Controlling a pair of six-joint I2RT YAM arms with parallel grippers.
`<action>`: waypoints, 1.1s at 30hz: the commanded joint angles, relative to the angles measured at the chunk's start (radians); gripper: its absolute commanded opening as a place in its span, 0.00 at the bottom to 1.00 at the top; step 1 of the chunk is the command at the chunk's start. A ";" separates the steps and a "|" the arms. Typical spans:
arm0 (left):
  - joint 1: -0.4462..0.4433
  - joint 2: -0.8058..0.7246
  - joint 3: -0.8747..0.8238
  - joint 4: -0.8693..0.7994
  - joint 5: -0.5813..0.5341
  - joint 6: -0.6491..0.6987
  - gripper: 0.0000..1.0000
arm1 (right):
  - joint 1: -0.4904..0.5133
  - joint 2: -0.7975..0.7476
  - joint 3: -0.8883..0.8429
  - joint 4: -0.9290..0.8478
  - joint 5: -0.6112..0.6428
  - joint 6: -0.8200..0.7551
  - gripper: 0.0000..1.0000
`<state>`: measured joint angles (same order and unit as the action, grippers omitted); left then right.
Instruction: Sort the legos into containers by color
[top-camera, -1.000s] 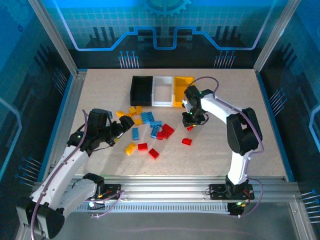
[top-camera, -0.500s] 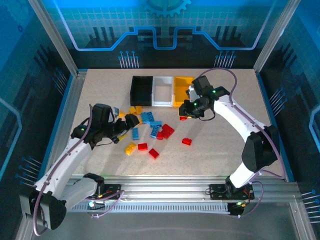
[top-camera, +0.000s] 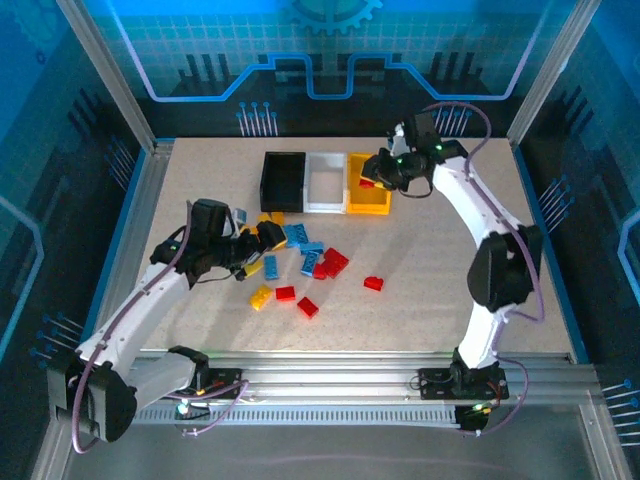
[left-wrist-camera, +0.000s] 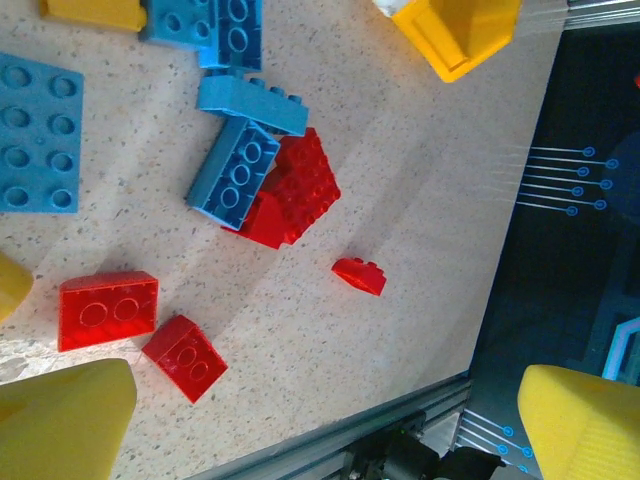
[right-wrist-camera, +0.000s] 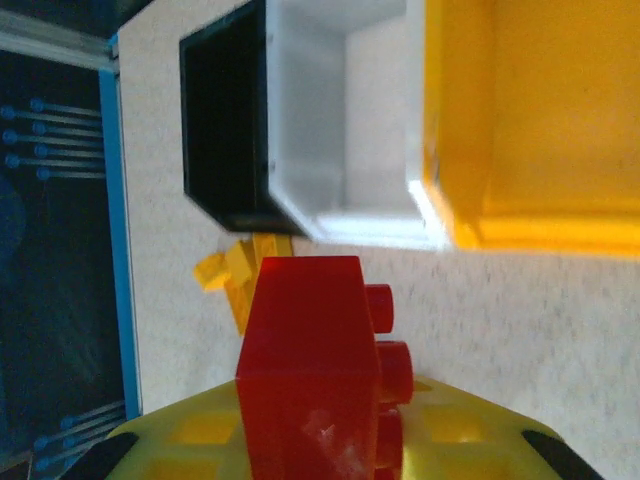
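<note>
Right end effector (top-camera: 372, 181) pinching red lego brick (right-wrist-camera: 310, 370) over yellow bin (top-camera: 370, 203), far centre of tabletop (top-camera: 440, 300). Brick looks light, rigid, smooth-sided; best gripped across flat sides. Left end effector (top-camera: 260, 248) spread over loose bricks (top-camera: 312, 262)

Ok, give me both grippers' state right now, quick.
Left gripper: open, holding nothing.
Right gripper: shut on a red lego, by the yellow bin.

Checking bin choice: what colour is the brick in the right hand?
Red brick, clearest in the right wrist view.
</note>
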<state>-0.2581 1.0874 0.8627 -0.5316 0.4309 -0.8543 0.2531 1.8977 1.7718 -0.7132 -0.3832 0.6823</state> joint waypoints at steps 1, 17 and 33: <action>-0.013 -0.030 0.018 -0.017 -0.022 -0.036 0.99 | -0.014 0.138 0.120 -0.052 0.029 -0.055 0.20; -0.014 -0.047 0.057 -0.096 -0.078 -0.049 0.99 | -0.031 0.518 0.496 -0.214 0.147 -0.128 0.32; -0.015 0.119 0.088 0.037 -0.058 -0.033 0.99 | -0.022 0.288 0.360 -0.243 0.102 -0.241 0.53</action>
<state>-0.2657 1.1828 0.9134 -0.5354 0.3557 -0.8917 0.2222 2.3360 2.1693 -0.9192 -0.2653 0.4961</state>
